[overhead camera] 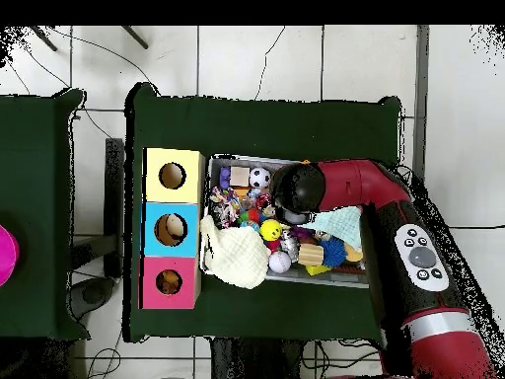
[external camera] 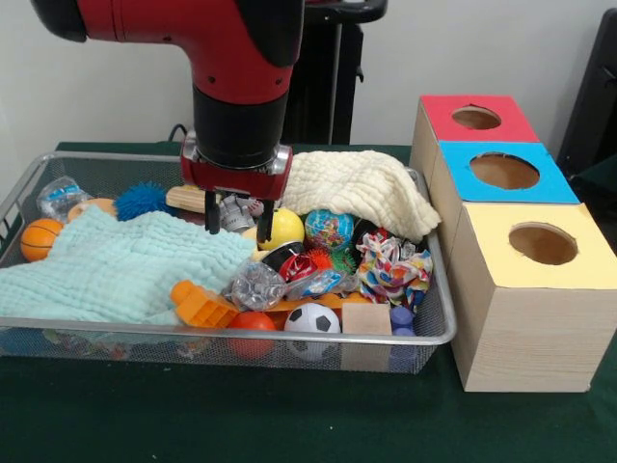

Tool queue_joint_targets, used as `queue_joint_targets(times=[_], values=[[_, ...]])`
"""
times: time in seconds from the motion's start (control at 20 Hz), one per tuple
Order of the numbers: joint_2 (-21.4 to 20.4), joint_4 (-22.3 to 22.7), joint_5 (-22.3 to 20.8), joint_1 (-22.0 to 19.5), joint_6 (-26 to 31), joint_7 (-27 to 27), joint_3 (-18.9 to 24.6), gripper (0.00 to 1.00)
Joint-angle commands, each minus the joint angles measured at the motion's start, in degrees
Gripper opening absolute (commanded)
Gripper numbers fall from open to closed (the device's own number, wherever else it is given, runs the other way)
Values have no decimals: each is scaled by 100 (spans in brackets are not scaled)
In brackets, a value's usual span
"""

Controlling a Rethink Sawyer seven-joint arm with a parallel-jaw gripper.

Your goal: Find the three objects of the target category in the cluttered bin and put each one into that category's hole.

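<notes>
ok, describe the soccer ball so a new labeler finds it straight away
Front view: start at the wire-mesh bin on the green table. Go to its near rim, right of centre. The soccer ball sits there between an orange ball and a plain wooden block; it alone is white with black patches.

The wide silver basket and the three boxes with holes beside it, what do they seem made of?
The wide silver wire-mesh bin looks like metal: fine see-through mesh, shiny rounded rim. The three boxes look like pale wood, going by the grain on their sides, with matte red, blue and yellow tops, perhaps paper or paint.

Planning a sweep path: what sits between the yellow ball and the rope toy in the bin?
Front view: a globe-patterned ball lies between the yellow ball and the rope toy, inside the bin.
</notes>
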Motion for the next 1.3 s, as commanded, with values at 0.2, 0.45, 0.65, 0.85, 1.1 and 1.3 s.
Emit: queue_joint_targets(times=[0.2,0.45,0.65,0.85,1.1,1.3], values=[[656,-317,-509,-18,-142,-1538,284,100],[685,-249,-402,18,88,-1408,258,100],[672,-224,-370,37,102,-1353,265,100],[696,-294,-427,34,72,-1369,244,100],[638,-287,-503,34,77,-1407,199,100],[548,-318,-557,24,111,-1486,187,100]])
